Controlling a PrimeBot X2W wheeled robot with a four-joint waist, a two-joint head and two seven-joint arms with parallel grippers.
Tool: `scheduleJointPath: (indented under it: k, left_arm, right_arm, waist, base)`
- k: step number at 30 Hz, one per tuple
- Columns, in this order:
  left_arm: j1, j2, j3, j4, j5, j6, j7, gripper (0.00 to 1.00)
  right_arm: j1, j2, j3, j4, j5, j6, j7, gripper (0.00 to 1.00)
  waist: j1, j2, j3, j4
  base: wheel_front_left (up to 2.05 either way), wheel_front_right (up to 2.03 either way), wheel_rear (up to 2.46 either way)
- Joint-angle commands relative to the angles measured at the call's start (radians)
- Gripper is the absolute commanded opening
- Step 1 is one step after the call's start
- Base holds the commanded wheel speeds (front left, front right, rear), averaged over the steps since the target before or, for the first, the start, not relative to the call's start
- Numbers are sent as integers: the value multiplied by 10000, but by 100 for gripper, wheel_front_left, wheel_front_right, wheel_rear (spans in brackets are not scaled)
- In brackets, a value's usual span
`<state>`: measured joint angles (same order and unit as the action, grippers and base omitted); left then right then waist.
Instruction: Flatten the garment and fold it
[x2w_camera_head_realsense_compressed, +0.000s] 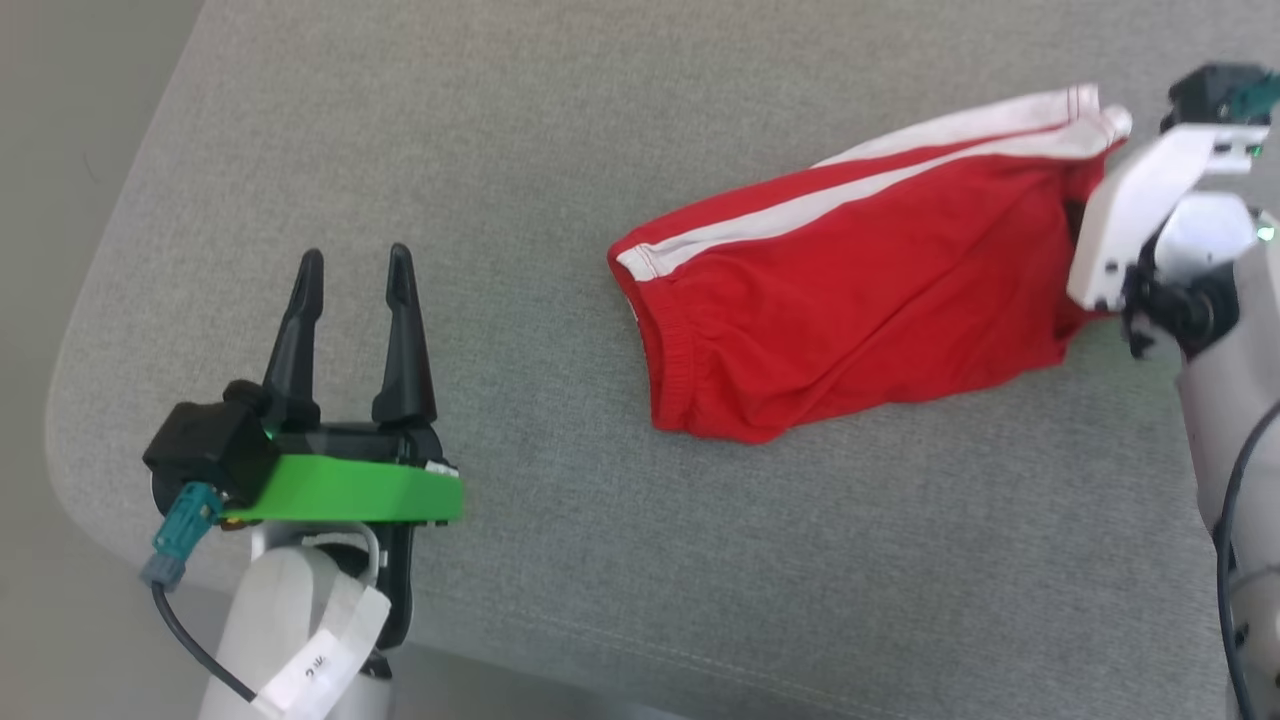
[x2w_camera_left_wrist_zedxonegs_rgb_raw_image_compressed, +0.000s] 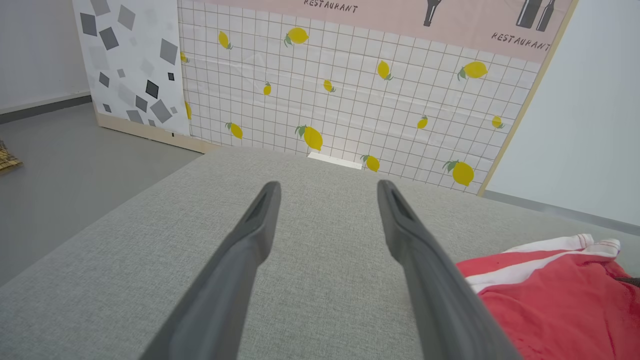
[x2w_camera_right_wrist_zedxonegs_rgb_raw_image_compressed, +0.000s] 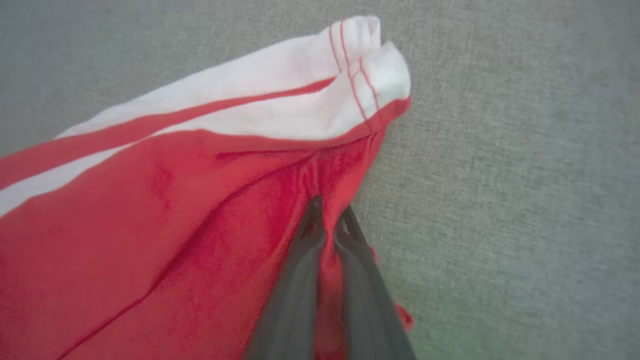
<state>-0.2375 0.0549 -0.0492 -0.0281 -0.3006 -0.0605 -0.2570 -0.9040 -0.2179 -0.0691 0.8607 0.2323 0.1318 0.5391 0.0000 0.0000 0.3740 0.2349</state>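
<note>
Right wrist view: we see the right pincer (x2w_camera_right_wrist_zedxonegs_rgb_raw_image_compressed: 330, 222) clamped tight on a fold of red cloth at the edge of the garment (x2w_camera_right_wrist_zedxonegs_rgb_raw_image_compressed: 150, 225), which lies rumpled on the grey padded desk (x2w_camera_head_realsense_compressed: 600, 560). Well left of the garment, the left pincer (x2w_camera_head_realsense_compressed: 355, 265) stands wide open, empty.
</note>
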Motion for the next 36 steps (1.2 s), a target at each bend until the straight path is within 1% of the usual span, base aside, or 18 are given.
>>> scheduleJointPath:
  k: [1, 8, 11, 14, 17, 21, 25, 28, 32, 34, 36]
  left_arm:
    - [206, -46, -15, 57, -12, -5, -47, 100]
    - [495, -46, -149, 304, 63, -119, -47, 100]
    - [548, -46, -183, 388, 120, -167, -47, 100]
    - [571, -47, -205, 453, 142, -203, -47, 100]
    - [576, -47, -264, 572, 123, -227, -47, 100]
    - [571, -47, -323, 671, 118, -239, -47, 100]
    - [589, -47, -378, 765, 108, -262, -47, 100]
    - [625, -47, -366, 805, 100, -282, -47, 100]
    - [601, -47, -389, 830, 94, -291, -47, 100]
    - [590, -47, -402, 826, 73, -290, -47, 100]
    - [577, -47, -434, 827, 44, -288, -47, 100]
  right_arm:
    - [403, -178, 83, -117, 81, -11, -89, 0]
    - [1566, -1172, -74, -1219, 283, -11, -445, 0]
    - [2101, -1673, -262, -1691, 49, -11, -476, 0]
    - [2635, -2056, -663, -2155, -414, -11, -457, 0]
    - [3003, -2210, -973, -2581, -754, -11, -429, 0]
    - [3297, -2046, -991, -3458, -1045, -11, -384, 0]
    - [3549, -1695, -360, -4703, -1006, -11, -152, 0]
    - [3710, -1604, 483, -5882, -999, -11, 293, 0]
    - [3698, -1495, 1711, -7161, -937, -11, 913, 0]
    - [3597, -1409, 2354, -7601, -979, -11, 1200, 0]
    - [3439, -1228, 2900, -7793, -936, -11, 1375, 0]
  waist:
    - [0, 0, -260, -160]
    - [0, 0, -703, -490]
    - [0, 0, -770, -595]
    - [0, 0, -814, -683]
    - [0, 0, -840, -721]
    - [0, 0, -904, -754]
    - [0, 0, -1043, -703]
    - [0, 0, -1095, -670]
    - [0, 0, -1095, -600]
    - [0, 0, -1069, -567]
    - [0, 0, -1027, -523]
  base:
    - [0, 0, 0]
    - [0, 0, 0]
    - [0, 0, 0]
    - [0, 0, 0]
    - [0, 0, 0]
    - [0, 0, 0]
    - [0, 0, 0]
    - [0, 0, 0]
    - [0, 0, 0]
    - [0, 0, 0]
    - [0, 0, 0]
